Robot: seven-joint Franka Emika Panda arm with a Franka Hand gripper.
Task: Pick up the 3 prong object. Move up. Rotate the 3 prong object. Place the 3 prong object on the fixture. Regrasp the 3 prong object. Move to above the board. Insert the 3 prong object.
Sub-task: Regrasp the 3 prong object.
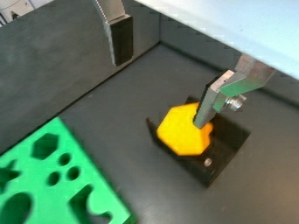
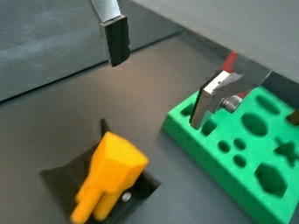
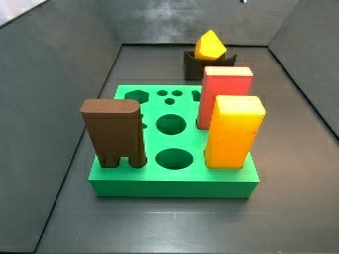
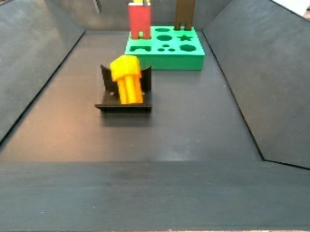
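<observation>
Yellow-orange plastic 3 prong object (image 4: 127,78) on the dark L-shaped fixture (image 4: 109,98), empty gripper (image 2: 163,74) spread wide above, near green holed board (image 2: 260,150).

Both wrist views look steeply down past the open pincer (image 1: 176,66) onto the fixture (image 1: 222,149) and board (image 2: 251,144), while both side views face them from opposite ends, farther back.
</observation>
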